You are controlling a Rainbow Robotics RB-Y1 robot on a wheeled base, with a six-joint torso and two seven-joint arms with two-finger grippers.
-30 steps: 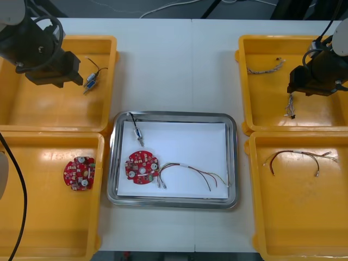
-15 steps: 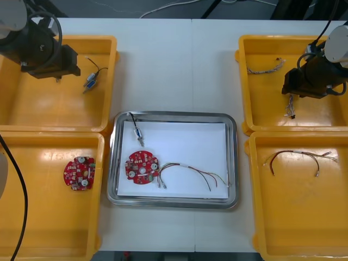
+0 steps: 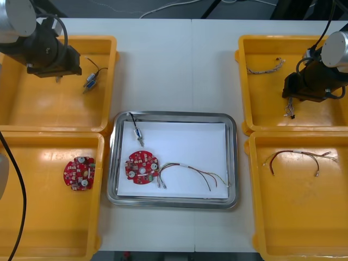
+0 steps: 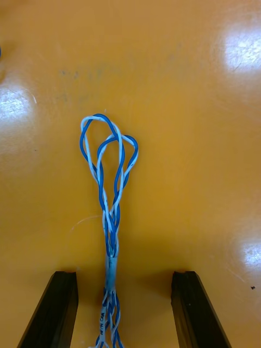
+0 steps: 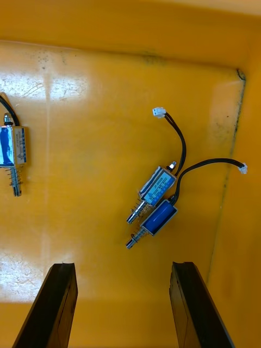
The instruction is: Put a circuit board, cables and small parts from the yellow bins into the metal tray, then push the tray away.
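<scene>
Shows the left gripper [image 5: 124, 266], fingers spread wide, over a yellow bin [image 5: 136, 27]. Finds two small metal parts [image 5: 157, 185] side by side, touching, just beyond the fingers, each trailing a black cable [image 5: 181, 144] tipped white. Spots a third part [image 5: 13, 149] well apart.

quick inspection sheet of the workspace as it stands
surface: light table, four yellow bins at its sides.
job's things: metal tray holds circuit board, small metal part, red and yellow cable.
clutter: nothing seen.
grippers: left gripper open beside two small metal parts; right gripper open astride blue and white cable.
cables: spare cable in near right bin.
surroundings: dark floor beyond the table.
</scene>
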